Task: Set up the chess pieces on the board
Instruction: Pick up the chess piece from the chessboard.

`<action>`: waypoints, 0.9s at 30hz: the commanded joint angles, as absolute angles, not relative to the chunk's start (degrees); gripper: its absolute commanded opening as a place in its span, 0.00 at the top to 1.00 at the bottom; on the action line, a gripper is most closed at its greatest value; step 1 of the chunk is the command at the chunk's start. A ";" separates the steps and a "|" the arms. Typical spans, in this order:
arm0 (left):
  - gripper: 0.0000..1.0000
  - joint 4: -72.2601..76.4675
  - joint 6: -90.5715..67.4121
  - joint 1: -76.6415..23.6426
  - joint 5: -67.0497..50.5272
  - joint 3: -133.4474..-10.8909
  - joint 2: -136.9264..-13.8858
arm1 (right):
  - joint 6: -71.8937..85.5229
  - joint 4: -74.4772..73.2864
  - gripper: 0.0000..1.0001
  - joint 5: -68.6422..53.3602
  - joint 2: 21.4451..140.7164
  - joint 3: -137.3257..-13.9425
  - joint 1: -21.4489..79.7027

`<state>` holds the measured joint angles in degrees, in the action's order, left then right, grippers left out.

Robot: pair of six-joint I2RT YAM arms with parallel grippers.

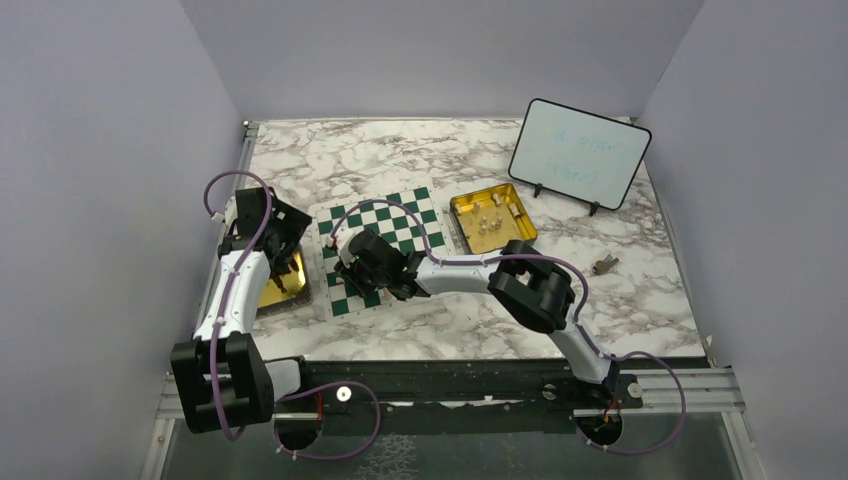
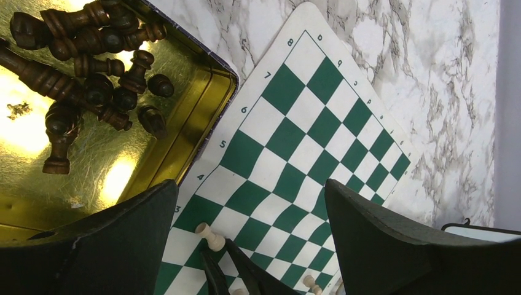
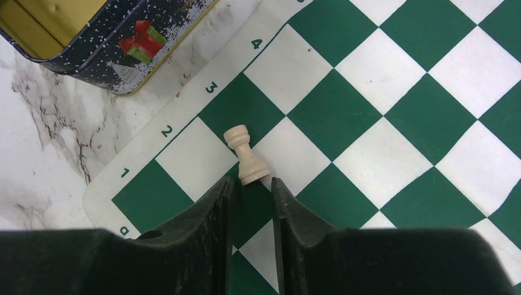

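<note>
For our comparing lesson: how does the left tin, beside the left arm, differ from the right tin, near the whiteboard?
The left tin holds dark brown pieces heaped on their sides; the right tin holds a few cream pieces. From above, the left tin is partly hidden by the left arm; the right tin is fully visible. Both are shallow and gold inside.

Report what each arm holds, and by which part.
Left fingers stand wide open, holding nothing. Right fingers sit at the base of a cream chess piece on the board; whether they pinch it cannot be told.
</note>
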<state>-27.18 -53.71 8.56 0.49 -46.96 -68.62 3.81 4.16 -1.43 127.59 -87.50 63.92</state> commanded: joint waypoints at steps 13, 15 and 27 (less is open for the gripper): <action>0.12 -28.04 -51.99 8.94 0.09 -47.00 -67.17 | -5.44 5.93 0.60 -0.67 128.90 -88.08 64.57; 0.13 -28.04 -51.82 8.96 0.08 -46.96 -67.24 | -6.43 6.40 0.60 -1.28 128.95 -87.99 64.51; 0.15 -27.95 -50.92 8.94 -1.58 -46.63 -67.49 | -11.08 7.03 0.67 -4.91 130.48 -88.11 64.54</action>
